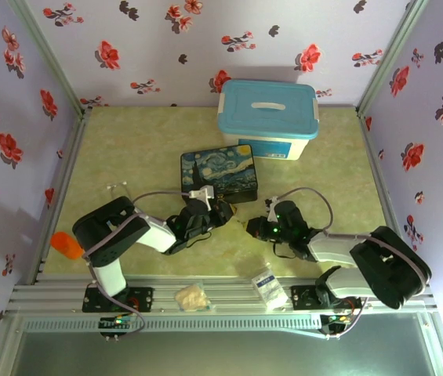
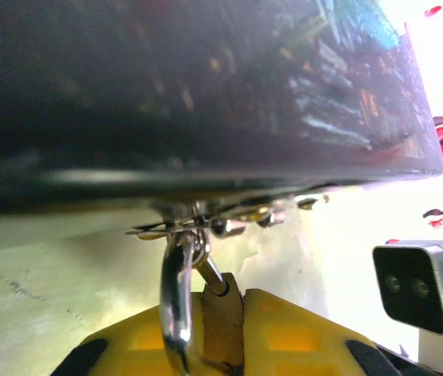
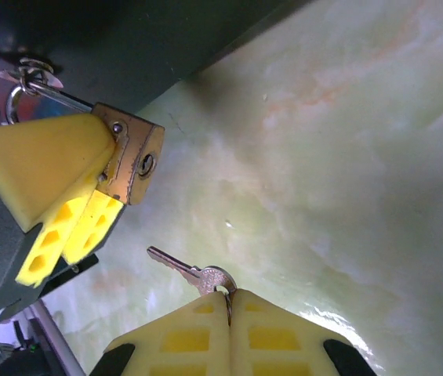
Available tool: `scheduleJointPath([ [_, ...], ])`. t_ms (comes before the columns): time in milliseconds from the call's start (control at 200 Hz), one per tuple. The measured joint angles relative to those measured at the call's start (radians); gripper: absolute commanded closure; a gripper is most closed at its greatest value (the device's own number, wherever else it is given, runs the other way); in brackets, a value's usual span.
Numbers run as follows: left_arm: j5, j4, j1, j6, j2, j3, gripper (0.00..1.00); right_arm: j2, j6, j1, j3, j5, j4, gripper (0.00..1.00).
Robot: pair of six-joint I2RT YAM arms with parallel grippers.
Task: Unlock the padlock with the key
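Note:
The small brass padlock (image 2: 223,317) is clamped between my left gripper's (image 2: 233,329) yellow fingers (image 2: 299,333), its silver shackle (image 2: 176,301) hooked through the hasp of the Starry Night tin box (image 2: 205,102). From the right wrist view the padlock (image 3: 136,160) shows its keyhole facing out, still in the left gripper's yellow fingers (image 3: 56,180). My right gripper (image 3: 230,301) is shut on the head of the small silver key (image 3: 194,271), its blade pointing up-left toward the padlock with a gap between them. From above, both grippers (image 1: 219,213) (image 1: 254,227) meet in front of the tin (image 1: 218,172).
A white bin with a blue lid (image 1: 269,117) stands behind the tin. A small packet (image 1: 268,285) and a beige lump (image 1: 191,296) lie on the front rail. An orange object (image 1: 66,244) sits at the left edge. Patterned walls enclose the green table (image 1: 127,149).

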Motion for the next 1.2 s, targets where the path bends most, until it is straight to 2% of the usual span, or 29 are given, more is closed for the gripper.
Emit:
scheduleJointPath([
  [235,0.004,0.034,0.004,-0.015,0.008,-0.001,0.96,0.060,0.018,-0.058,0.005,-0.057,0.048,1.00],
  [385,0.013,-0.078,0.004,-0.011,-0.025,0.021,0.93,0.060,0.017,-0.060,0.016,-0.064,0.048,1.00],
  [570,0.024,-0.108,0.004,-0.004,-0.031,0.026,0.95,0.058,0.021,-0.060,0.017,-0.073,0.051,1.00],
  [975,0.029,-0.037,0.004,-0.010,-0.010,0.016,0.96,0.153,0.075,-0.062,0.028,-0.100,0.161,1.00],
  [1200,0.029,-0.021,0.004,-0.009,-0.007,0.011,0.97,0.191,0.112,-0.098,0.028,-0.127,0.222,1.00],
])
